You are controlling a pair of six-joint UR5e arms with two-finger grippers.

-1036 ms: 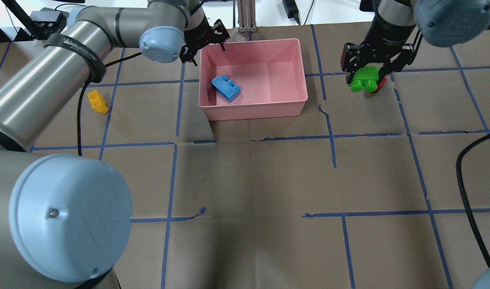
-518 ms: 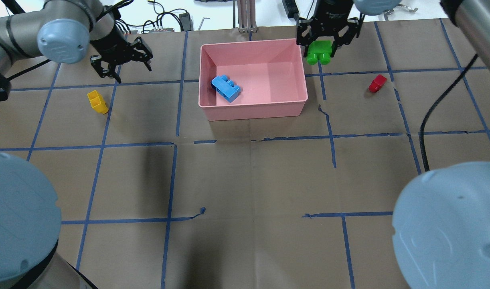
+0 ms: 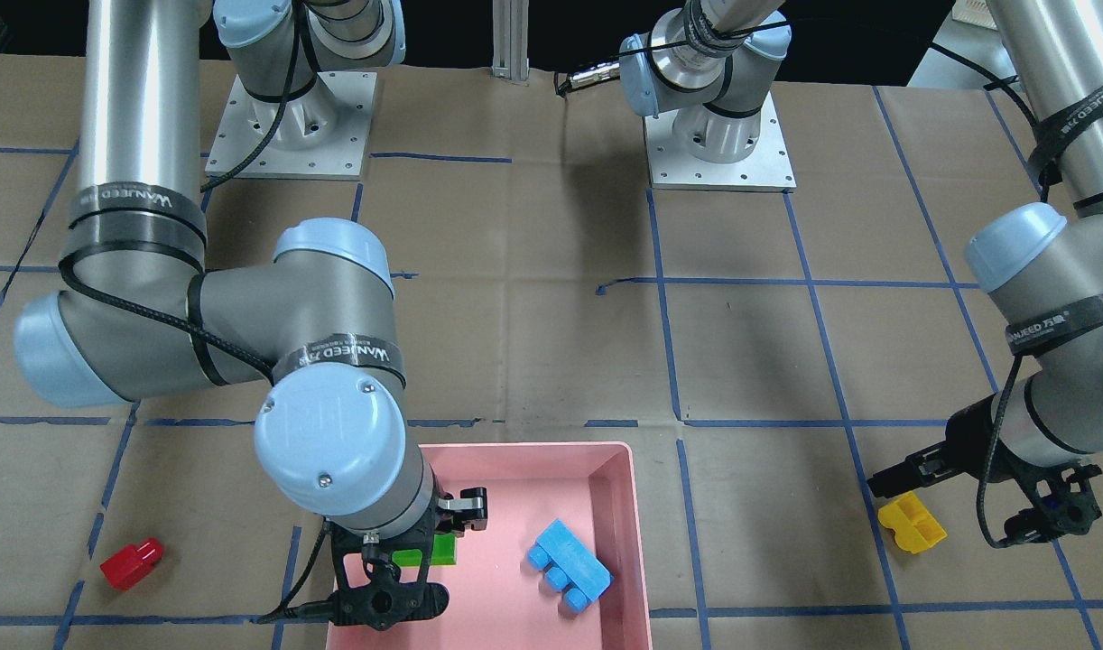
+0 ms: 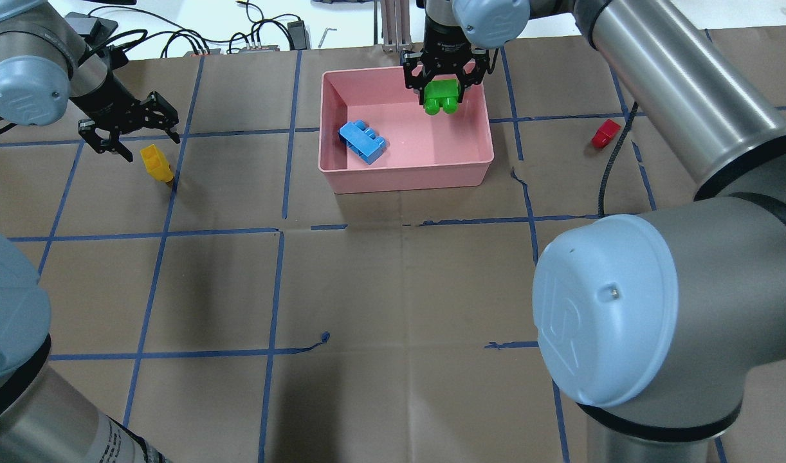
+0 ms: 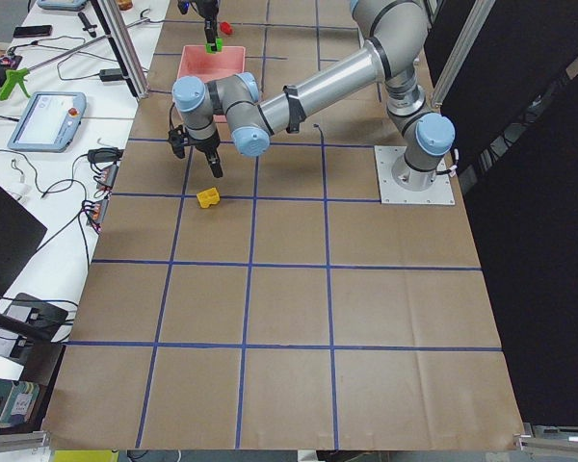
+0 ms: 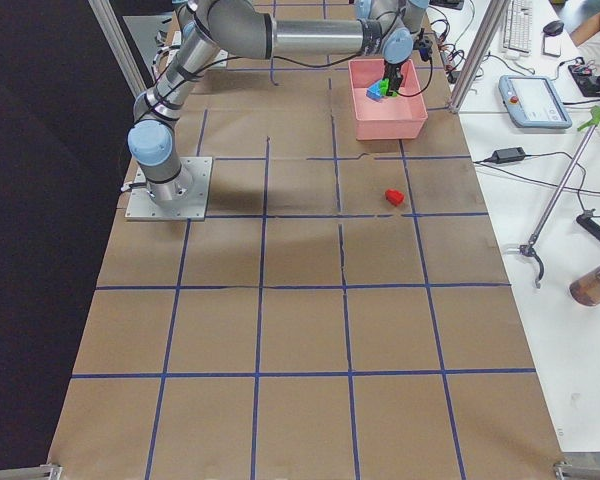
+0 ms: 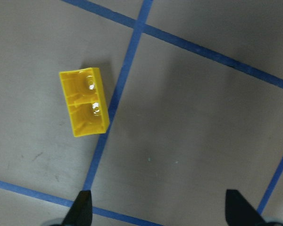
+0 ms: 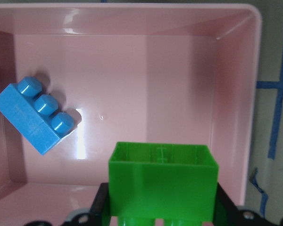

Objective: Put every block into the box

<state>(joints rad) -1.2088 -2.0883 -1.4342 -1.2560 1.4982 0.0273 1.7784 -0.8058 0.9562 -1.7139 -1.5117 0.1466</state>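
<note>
My right gripper (image 4: 441,89) is shut on the green brick (image 4: 442,96) and holds it over the far right part of the pink box (image 4: 406,179). The wrist view shows the green brick (image 8: 162,181) above the box floor. The light-blue brick (image 4: 362,141) lies inside the box at its left side. My left gripper (image 4: 136,138) is open and hovers just short of the yellow brick (image 4: 156,161), which lies on the table left of the box. In the left wrist view the yellow brick (image 7: 83,108) lies ahead of the open fingertips (image 7: 82,209). The red brick (image 4: 605,134) lies on the table right of the box.
Brown paper with a blue tape grid covers the table. The two arm bases (image 3: 718,144) stand at the robot's side. Cables and a metal post (image 4: 393,26) lie beyond the box's far edge. My right arm's black cable (image 4: 615,161) hangs near the red brick.
My right gripper has carried the green brick left, from beside the box's far right corner to over the inside of the box. My left gripper has moved left and nearer to the yellow brick.
</note>
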